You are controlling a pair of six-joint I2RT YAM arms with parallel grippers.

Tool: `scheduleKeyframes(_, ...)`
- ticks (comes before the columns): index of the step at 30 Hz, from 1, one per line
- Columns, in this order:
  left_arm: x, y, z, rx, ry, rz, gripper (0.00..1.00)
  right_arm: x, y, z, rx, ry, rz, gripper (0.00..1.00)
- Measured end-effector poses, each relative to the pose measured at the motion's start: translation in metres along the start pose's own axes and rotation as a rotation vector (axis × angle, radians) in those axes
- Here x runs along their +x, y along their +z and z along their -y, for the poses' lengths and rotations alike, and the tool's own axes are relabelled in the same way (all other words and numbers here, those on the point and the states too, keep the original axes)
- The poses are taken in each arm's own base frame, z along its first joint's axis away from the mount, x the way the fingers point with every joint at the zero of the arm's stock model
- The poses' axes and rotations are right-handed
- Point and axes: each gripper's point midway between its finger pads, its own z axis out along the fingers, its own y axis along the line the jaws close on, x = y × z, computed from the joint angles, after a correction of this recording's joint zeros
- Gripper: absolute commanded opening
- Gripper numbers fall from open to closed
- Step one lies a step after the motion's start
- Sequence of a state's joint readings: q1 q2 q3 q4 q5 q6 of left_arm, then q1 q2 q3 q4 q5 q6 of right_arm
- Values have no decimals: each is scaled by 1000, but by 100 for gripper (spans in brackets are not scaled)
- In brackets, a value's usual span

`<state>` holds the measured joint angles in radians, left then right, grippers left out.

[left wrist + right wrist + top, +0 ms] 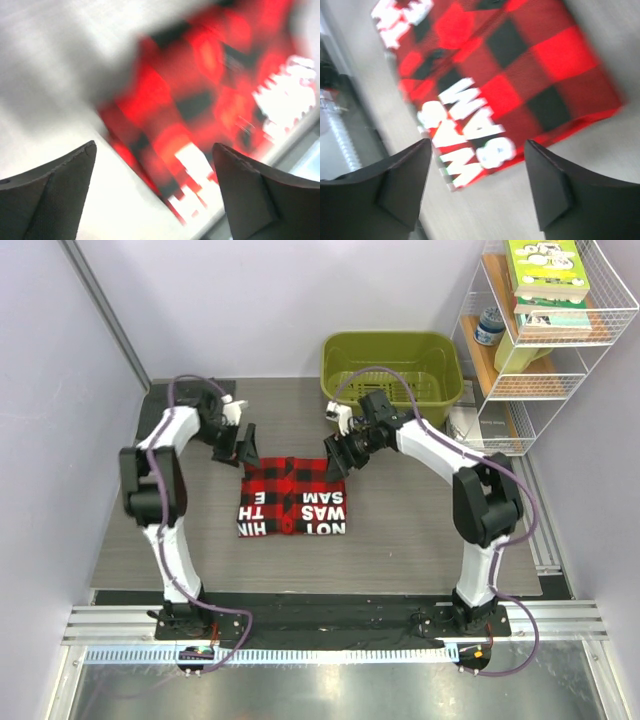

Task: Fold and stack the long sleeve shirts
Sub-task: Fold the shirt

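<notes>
Folded plaid shirt [292, 498], probably soft and limp.
Left fingers [55, 190] and right fingers [395, 185] gape empty above its far corners; pinch edges.

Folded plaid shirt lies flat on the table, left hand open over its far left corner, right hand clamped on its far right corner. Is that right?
Not quite. The right hand is open too: the right wrist view shows its fingers spread with the plaid shirt lying below, ungripped. The rest holds: shirt on the table, left hand open.
</notes>
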<state>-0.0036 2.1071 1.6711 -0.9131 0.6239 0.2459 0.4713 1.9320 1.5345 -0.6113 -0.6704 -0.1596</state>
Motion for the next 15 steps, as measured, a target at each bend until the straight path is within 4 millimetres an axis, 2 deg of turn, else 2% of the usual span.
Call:
scheduleKeyframes(3,13,-50,46,88,4,106,100,11,-9,-32,-85,76,46,89)
scheduleKeyframes(5,20,-83,93,179,49,204,100,23,-10,-58,-142,105,57,89)
scheduleKeyframes(6,26,-94,116,234,60,236,100,27,-8,-68,-167,107,52,89)
scheduleKeyframes(7,31,-96,128,268,65,241,100,31,-3,-79,-196,107,43,88)
scheduleKeyframes(10,59,-79,164,435,-13,191,100,37,16,-105,-270,102,13,84)
scheduleKeyframes(11,69,-69,169,476,-52,154,100,39,25,-110,-292,102,1,76)
scheduleKeyframes(13,86,-39,166,528,-150,60,100,47,40,-110,-310,122,-27,72)
scheduleKeyframes(15,109,-10,153,540,-275,-35,100,57,53,-98,-303,170,-56,68)
